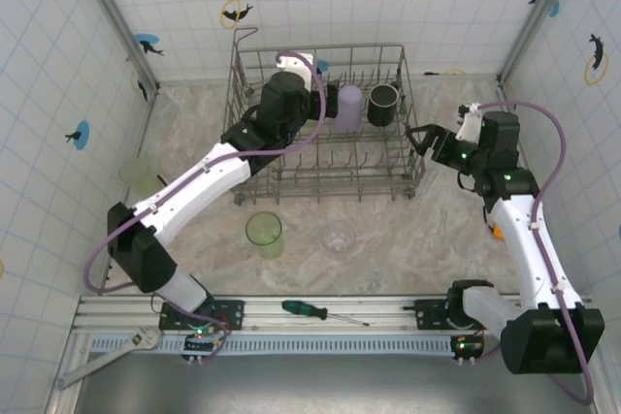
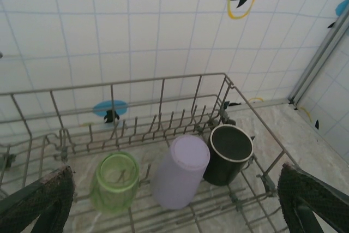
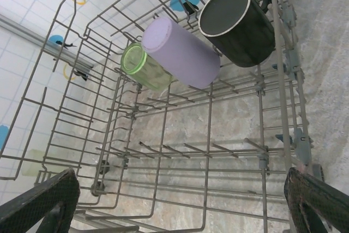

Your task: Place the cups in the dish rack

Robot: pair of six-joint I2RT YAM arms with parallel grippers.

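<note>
Overhead, green cup (image 1: 264,233) stands outside dish rack (image 1: 359,47).

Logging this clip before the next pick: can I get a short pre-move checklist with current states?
1. Left gripper open, empty: ok.
2. Right gripper open, empty: ok.
3. Racked green tumbler, lilac tumbler and black mug inside the dish rack: ok.
4. All cups loaded: not ok. The loose green tumbler and the clear tumbler stand on the table.
5. Free tine rows on the dish rack's near side: ok.
</note>
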